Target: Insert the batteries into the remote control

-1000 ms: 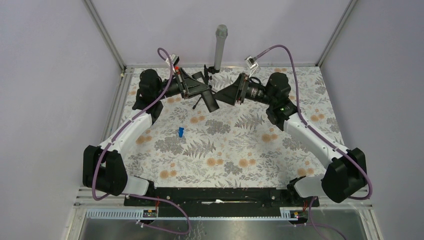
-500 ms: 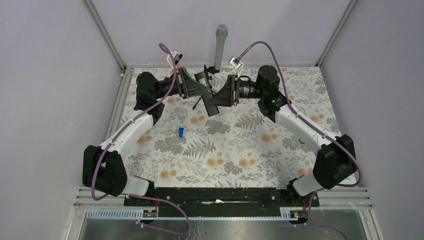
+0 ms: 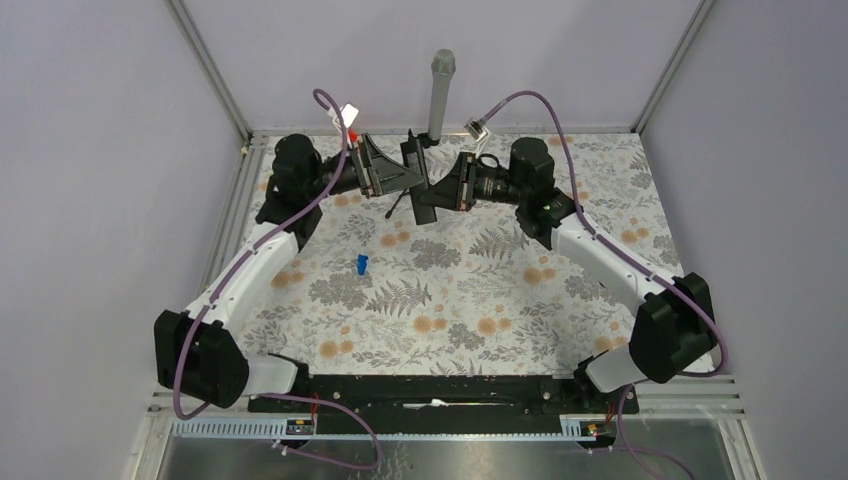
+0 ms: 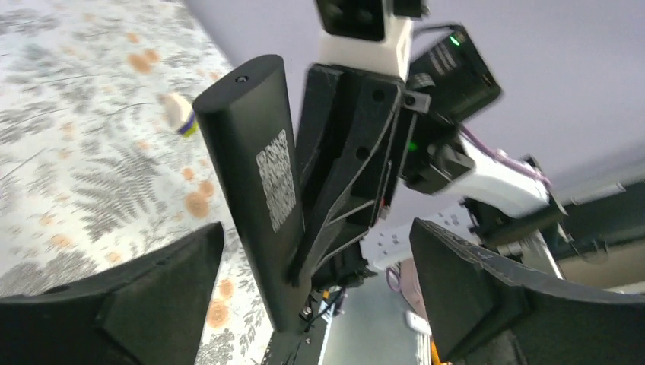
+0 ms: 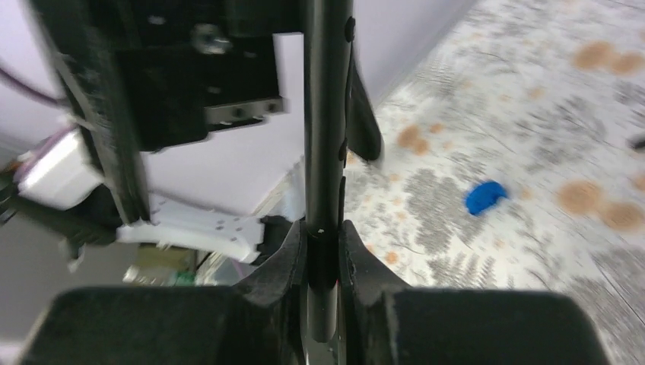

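Observation:
The remote control (image 3: 416, 172), a slim black bar, is held above the far middle of the table between the two wrists. My right gripper (image 5: 323, 251) is shut on its lower end, and the remote (image 5: 325, 137) shows edge-on there. In the left wrist view the remote (image 4: 258, 182) shows its back with a grey code sticker. It stands between the wide-open jaws of my left gripper (image 4: 316, 293), nearer the left finger (image 4: 114, 304), with a gap to both. My right gripper (image 4: 357, 152) sits behind it. No batteries show in any view.
A small blue piece (image 3: 360, 264) lies on the flowered cloth left of centre, also the blue piece (image 5: 484, 196) in the right wrist view. A grey post (image 3: 440, 95) stands at the back edge. A small pale piece (image 4: 179, 115) lies on the cloth.
The right gripper has moved left and shut on the remote. The left gripper, shut on it before, has opened.

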